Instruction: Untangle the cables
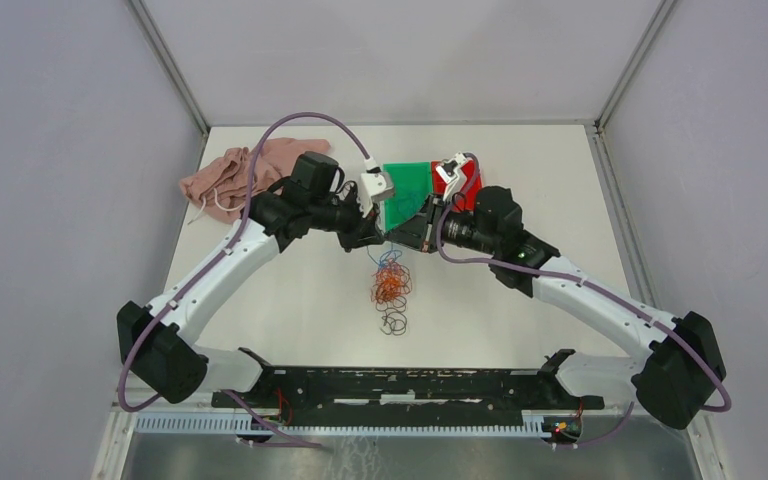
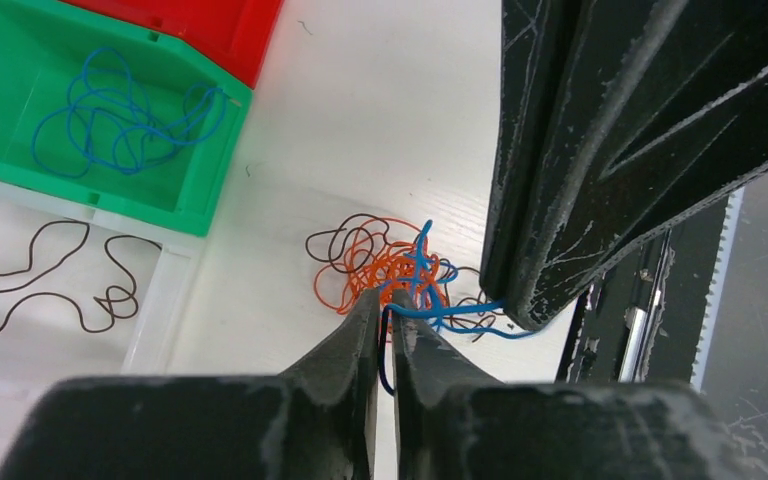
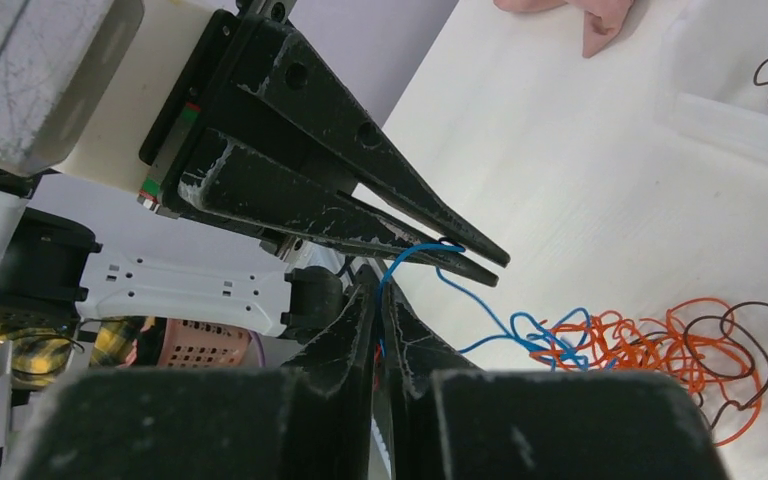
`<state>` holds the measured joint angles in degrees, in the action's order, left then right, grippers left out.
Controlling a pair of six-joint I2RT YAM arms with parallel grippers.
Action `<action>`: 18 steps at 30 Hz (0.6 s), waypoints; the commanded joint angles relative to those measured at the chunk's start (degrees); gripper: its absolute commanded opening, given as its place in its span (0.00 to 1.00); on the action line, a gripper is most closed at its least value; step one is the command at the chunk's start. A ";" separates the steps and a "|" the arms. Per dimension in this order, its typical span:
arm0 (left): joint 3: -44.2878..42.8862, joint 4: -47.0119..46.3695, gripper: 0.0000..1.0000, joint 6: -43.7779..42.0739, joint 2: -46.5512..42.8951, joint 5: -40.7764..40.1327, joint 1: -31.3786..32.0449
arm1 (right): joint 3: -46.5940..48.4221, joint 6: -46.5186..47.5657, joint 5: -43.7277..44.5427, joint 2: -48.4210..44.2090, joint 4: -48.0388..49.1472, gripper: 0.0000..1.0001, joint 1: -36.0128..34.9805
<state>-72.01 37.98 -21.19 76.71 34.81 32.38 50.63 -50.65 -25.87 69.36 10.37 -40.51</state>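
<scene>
The cables are a small wad of orange, blue and dark curly wires [image 1: 392, 286] on the white table, just in front of both grippers. My left gripper [image 1: 376, 240] is shut on a blue wire [image 2: 460, 312] that runs up out of the wad [image 2: 385, 262]. My right gripper [image 1: 402, 238] is shut on the same blue wire [image 3: 460, 297], right beside the left one. In the left wrist view the left gripper [image 2: 385, 298] pinches the wire at its tips. In the right wrist view the right gripper [image 3: 378, 278] does the same, with the wad [image 3: 660, 345] lying lower right.
A green bin [image 1: 410, 180] behind the grippers holds a loose blue wire [image 2: 120, 120]. A red bin [image 1: 470, 188] stands beside it. A dark wire [image 2: 40, 285] lies on a clear tray. A pink cloth [image 1: 235, 172] with a white cord lies at the back left.
</scene>
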 commanded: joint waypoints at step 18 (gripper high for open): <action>-5.48 1.84 0.03 -8.45 -11.36 9.15 1.81 | -1.82 3.71 14.23 -9.72 -8.93 0.78 3.22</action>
<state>-76.03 39.92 -23.97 68.27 41.12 33.30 48.82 -48.49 -13.32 58.87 1.91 -37.52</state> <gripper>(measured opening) 0.075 0.766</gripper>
